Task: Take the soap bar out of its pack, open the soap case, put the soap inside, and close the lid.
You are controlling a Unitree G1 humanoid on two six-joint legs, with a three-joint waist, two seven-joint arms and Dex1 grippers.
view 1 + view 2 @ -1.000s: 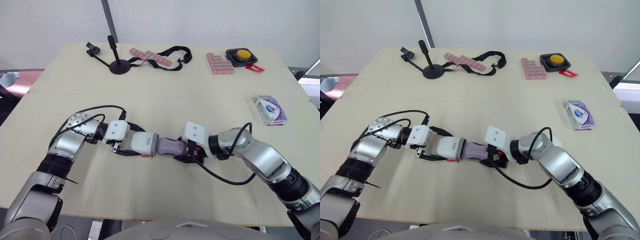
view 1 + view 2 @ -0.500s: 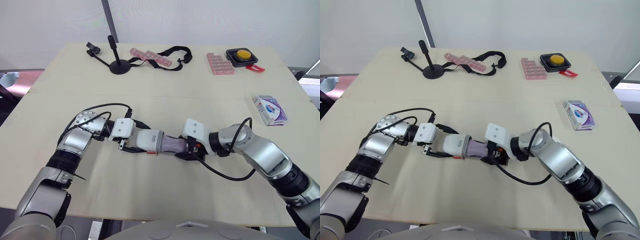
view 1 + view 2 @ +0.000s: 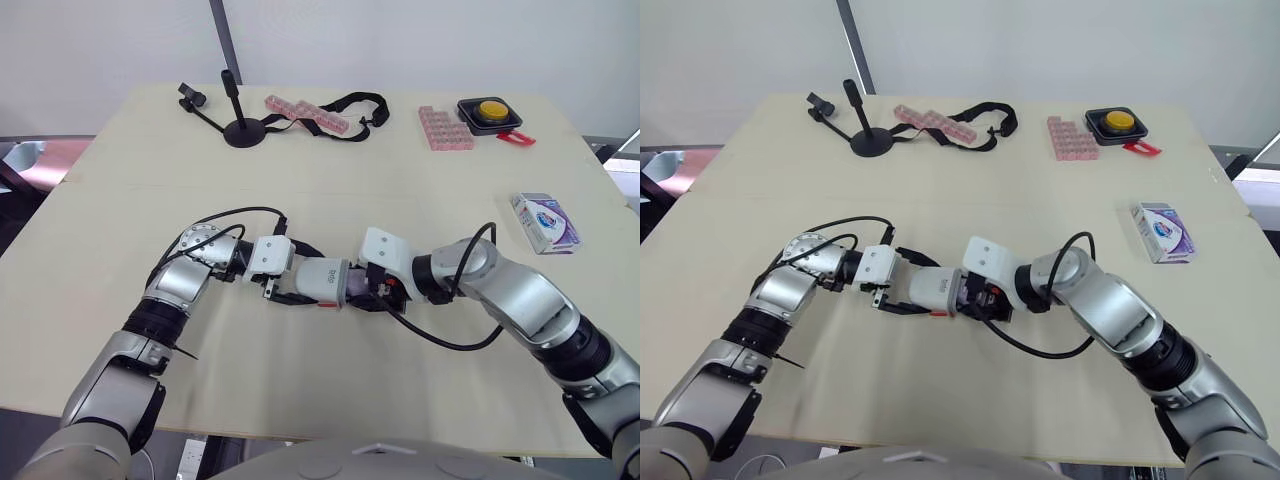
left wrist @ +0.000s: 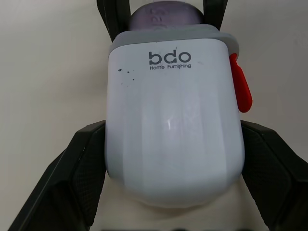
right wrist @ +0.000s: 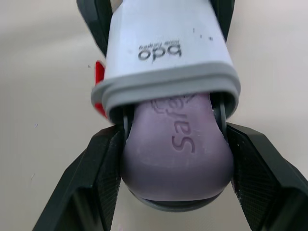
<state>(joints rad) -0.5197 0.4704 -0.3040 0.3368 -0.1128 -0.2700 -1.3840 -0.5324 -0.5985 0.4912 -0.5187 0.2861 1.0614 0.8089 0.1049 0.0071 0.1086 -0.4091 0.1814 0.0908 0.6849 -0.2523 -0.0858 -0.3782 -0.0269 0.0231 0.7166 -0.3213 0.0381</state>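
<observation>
A beige table (image 3: 330, 180) is standing before a plain white wall (image 3: 400, 40), with a soap pack (image 3: 543, 222) lying near its right edge. At the table's middle, towards the near side, the left gripper (image 4: 173, 124) is clamping a white soap case (image 3: 325, 282), while the right gripper (image 5: 172, 137) is pinching a purple soap bar (image 5: 178, 163) that is sitting partly inside the case's open end.

Soap (image 5: 178, 144) deeper inside case (image 3: 322, 279) now
</observation>
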